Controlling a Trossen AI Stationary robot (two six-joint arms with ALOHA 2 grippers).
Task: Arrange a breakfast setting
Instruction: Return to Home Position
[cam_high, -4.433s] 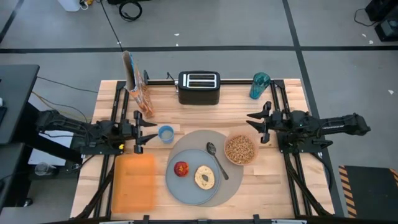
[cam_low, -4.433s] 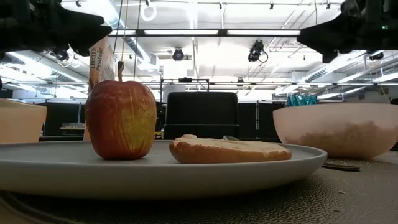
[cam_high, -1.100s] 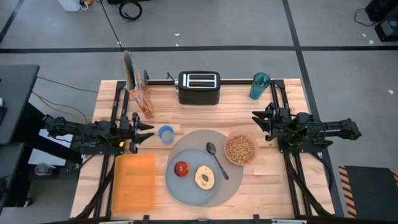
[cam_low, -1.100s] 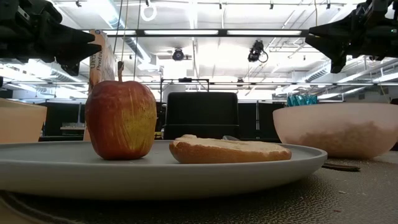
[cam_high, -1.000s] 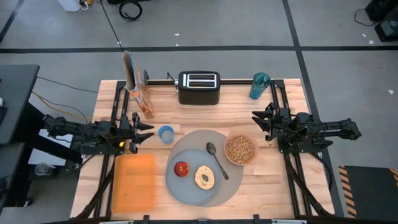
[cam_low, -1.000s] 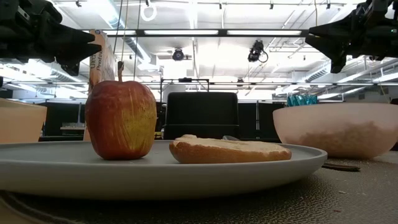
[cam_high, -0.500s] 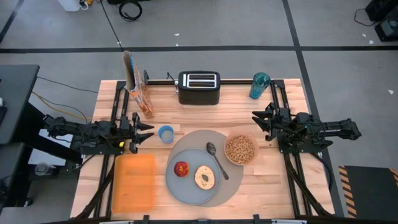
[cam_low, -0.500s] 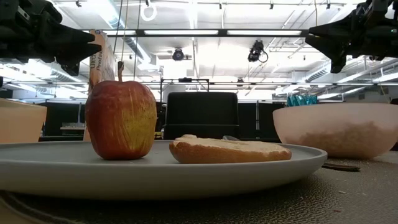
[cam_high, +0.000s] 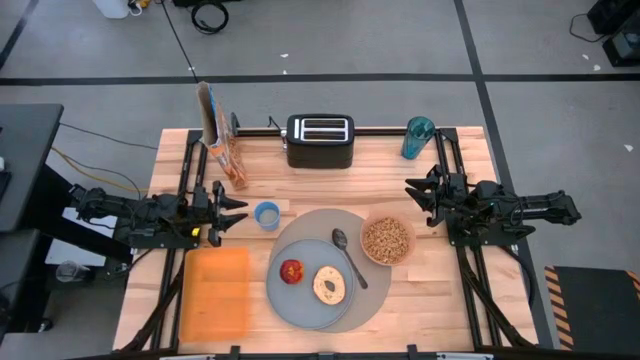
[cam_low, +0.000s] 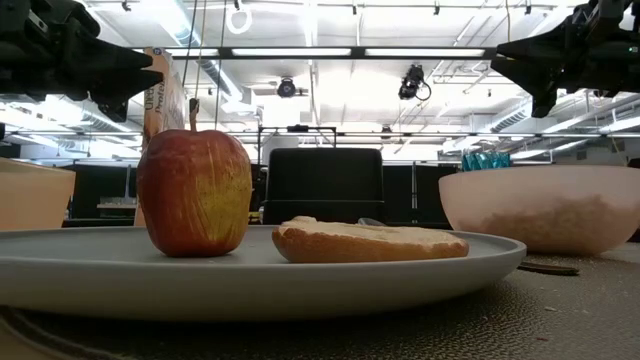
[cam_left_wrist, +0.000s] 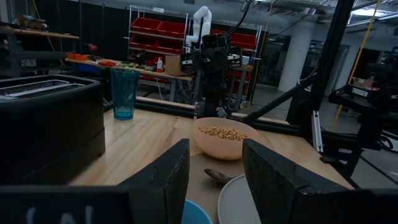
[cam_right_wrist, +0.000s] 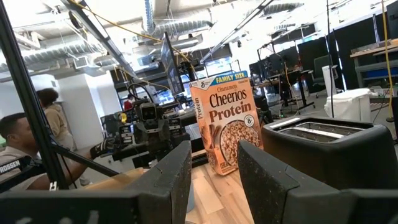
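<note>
Both arms idle, nothing held. Positions logged against the blue-grey plate (cam_high: 303, 306), which lies on the large grey mat (cam_high: 305, 225).

- Red apple (cam_high: 291, 271): upright on the plate's left half.
- Bagel (cam_high: 330, 285): flat on the plate's right half, beside the apple, not touching it.
- Metal spoon (cam_high: 347, 256): on the mat just right of the plate, lying at a slant.
- Pink bowl (cam_high: 386, 217): farther right of the plate, past the spoon, on the mat's edge; cereal inside.
- Small blue cup (cam_high: 267, 215): behind and left of the plate, just off the mat.
- Left gripper (cam_high: 240, 211): left of the plate beyond the cup, above the table, fingers apart.
- Right gripper (cam_high: 413, 200): right of the plate beyond the bowl, also raised, fingers apart.
- Orange tray (cam_high: 214, 292): just left of the plate, off the mat.
- Black toaster (cam_high: 320, 141): well behind the plate, at the table's back edge.
</note>
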